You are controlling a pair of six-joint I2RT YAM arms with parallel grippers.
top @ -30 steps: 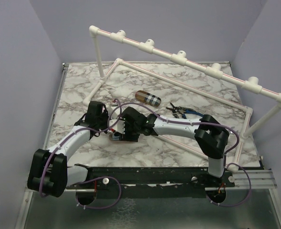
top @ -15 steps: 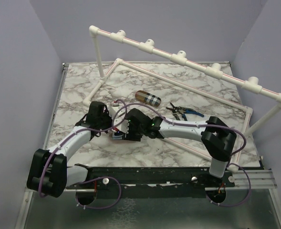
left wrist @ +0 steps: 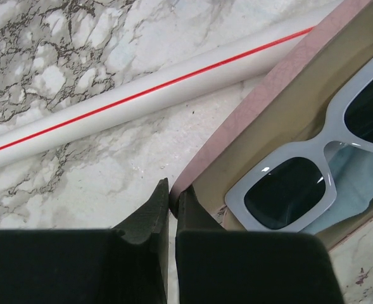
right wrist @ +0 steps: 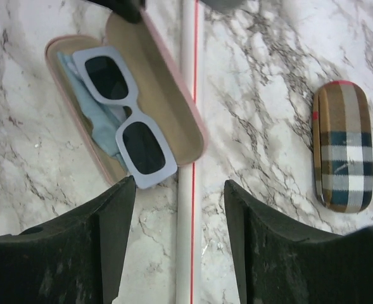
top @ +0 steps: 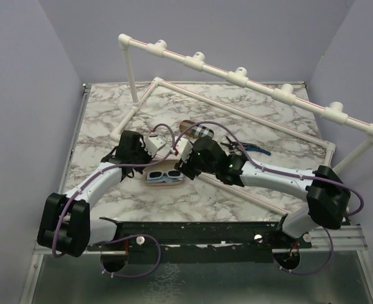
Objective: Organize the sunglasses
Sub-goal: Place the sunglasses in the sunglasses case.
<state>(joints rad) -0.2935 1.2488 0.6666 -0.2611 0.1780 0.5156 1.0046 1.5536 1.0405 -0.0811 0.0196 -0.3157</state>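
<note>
One-item finding: located blue-framed sunglasses lying in open pink case toward near edge of desk, judged them light, stiff, scratch-prone, weak at hinges, so advise pinching the bridge; logged left gripper clamped on case rim, right gripper spread open above.

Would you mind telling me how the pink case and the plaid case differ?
The pink case lies open, showing the sunglasses inside; the plaid case is shut. The left end effector pinches the pink case's rim; nothing touches the plaid case. The pink case is plain, the plaid case checked brown. Both are oblong and lie on the marble table.
</note>
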